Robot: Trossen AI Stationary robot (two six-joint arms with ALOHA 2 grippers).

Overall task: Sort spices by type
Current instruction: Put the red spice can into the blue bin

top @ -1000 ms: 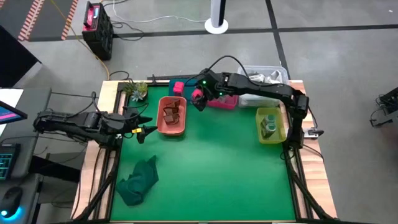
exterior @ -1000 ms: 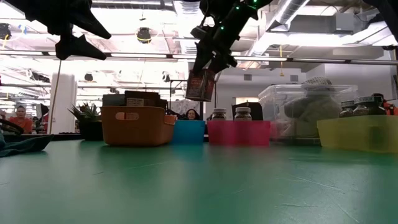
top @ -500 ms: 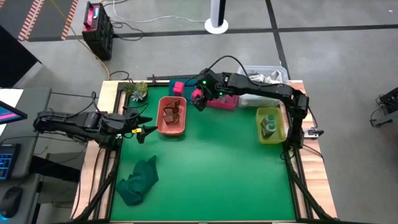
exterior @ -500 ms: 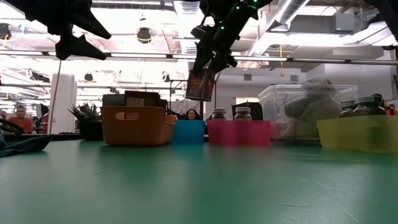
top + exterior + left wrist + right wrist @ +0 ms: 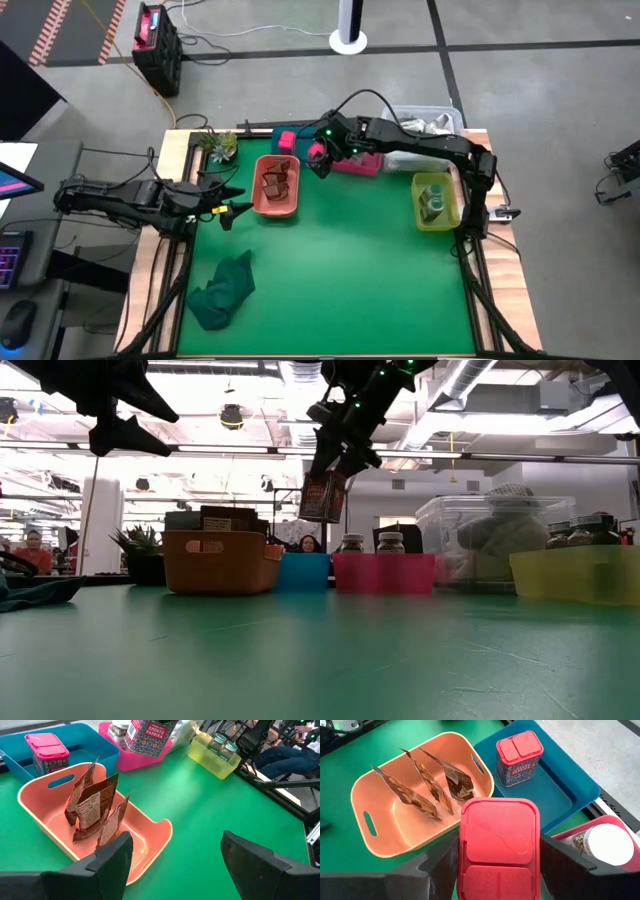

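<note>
- Right gripper (image 5: 499,870): fingers pinch a magenta spice box (image 5: 499,849) between them.
- Blue tray (image 5: 570,795), beyond the fingertips: lower the box upright beside its twin (image 5: 518,758).
- Left gripper (image 5: 172,865): fingers spread, empty.

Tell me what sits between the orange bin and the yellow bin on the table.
In the high view, between the orange bin and the yellow bin lies mostly bare green mat; the right gripper holds a magenta-lidded spice tin above its far edge.
</note>
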